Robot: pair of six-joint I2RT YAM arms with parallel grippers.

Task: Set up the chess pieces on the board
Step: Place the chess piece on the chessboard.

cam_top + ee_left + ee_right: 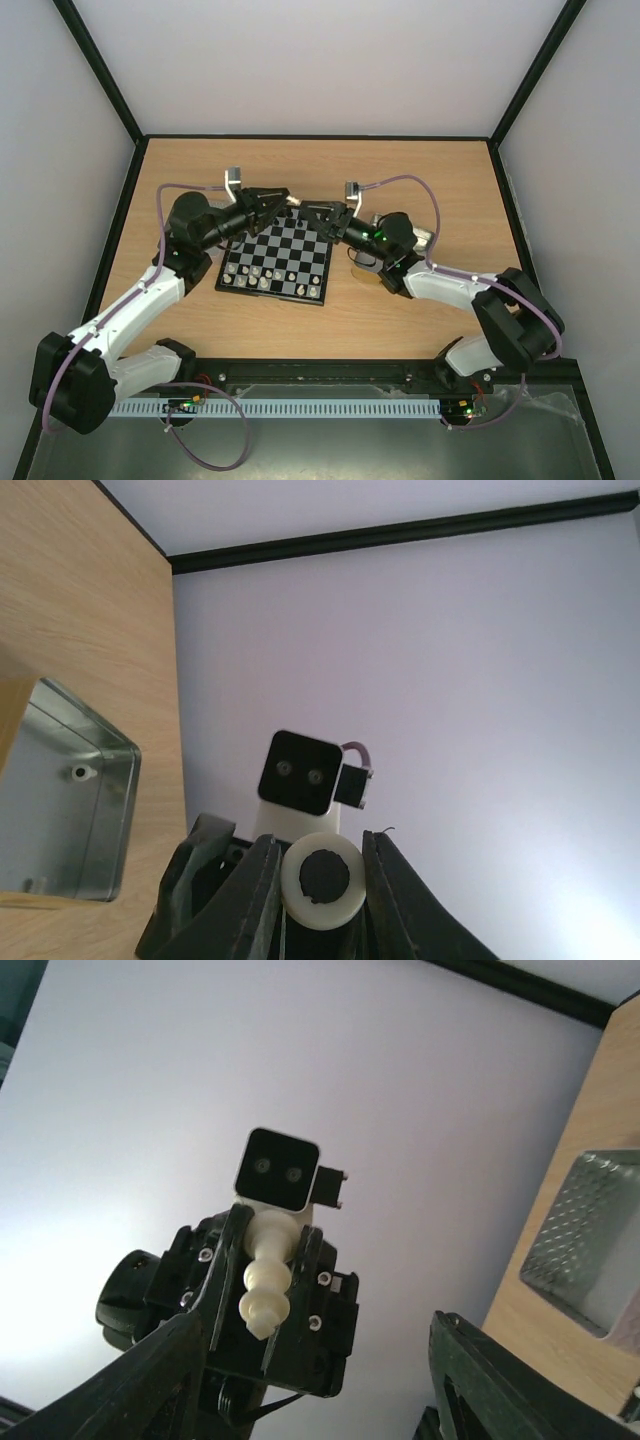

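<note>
The board [278, 252] lies mid-table with several small chess pieces [250, 271] along its near rows. Above its far edge the two grippers meet tip to tip. My left gripper [287, 202] [320, 842] is shut on a cream chess piece [322, 878], which shows its round base with a black felt disc. In the right wrist view that same piece [266, 1272] sticks out between the left gripper's jaws, top end forward. My right gripper [311, 212] [315, 1345] stands open, its fingers [160, 1370] wide apart and clear of the piece.
A metal tin [62, 802] sits on the wooden table [400, 320] beside the board, with one small white piece [79, 773] inside; another tin [588, 1245] shows at the right of the right wrist view. White enclosure walls with black frames surround the table.
</note>
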